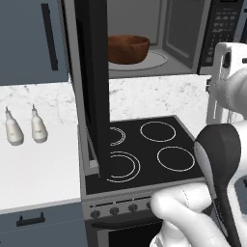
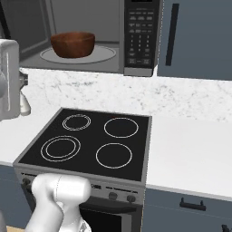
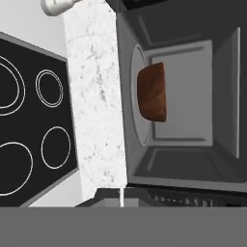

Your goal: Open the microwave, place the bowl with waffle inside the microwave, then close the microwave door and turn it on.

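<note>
Kitchen: hand shut, empty; bowl [image 1: 128, 48] inside open microwave [image 2: 136, 36].

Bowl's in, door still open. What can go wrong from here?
1. The door stands wide open, edge-on over the stove. The arm has to get around to its far side to push it, and it might clip that edge.
2. The bowl sits on the turntable, apparently clear of the opening. A hard slam might still jolt it.
3. The keypad buttons are small and packed. A wrong press is likely.
</note>
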Controlling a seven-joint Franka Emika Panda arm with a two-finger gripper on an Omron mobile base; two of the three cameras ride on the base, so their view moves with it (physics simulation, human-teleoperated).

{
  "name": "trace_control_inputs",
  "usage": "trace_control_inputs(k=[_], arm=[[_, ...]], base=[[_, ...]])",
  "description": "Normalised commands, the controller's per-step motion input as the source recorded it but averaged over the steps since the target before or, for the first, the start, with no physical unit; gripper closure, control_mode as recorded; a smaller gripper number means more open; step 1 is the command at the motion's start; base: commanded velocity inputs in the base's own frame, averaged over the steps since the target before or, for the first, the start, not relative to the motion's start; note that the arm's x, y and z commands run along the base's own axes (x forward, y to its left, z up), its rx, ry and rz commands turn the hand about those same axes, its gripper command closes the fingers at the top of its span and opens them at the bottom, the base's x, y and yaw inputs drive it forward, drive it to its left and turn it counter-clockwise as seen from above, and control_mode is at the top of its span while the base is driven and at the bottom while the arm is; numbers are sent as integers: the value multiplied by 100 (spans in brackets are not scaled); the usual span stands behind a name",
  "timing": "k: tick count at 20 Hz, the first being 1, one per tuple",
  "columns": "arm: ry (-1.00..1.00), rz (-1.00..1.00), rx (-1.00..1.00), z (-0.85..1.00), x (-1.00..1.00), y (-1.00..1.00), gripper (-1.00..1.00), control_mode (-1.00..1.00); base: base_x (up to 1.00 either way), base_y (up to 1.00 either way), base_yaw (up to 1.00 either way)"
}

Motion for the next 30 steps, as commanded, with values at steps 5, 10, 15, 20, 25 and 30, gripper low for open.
trace_control_inputs(k=[5,10,15,20,25,30], arm=[[-27,1,-12,0,-100,45,100,-100],[-23,0,-18,-7,-100,47,100,-100],[-19,0,-17,-4,-76,48,100,-100],[-3,-5,-13,-7,-37,40,100,-100],[0,-10,-17,-31,-3,70,100,-100],[0,-12,-18,-18,-3,75,100,-100]], base=[[0,0,0],[0,0,0],[0,0,0],[0,0,0],[0,0,0],[0,0,0]])
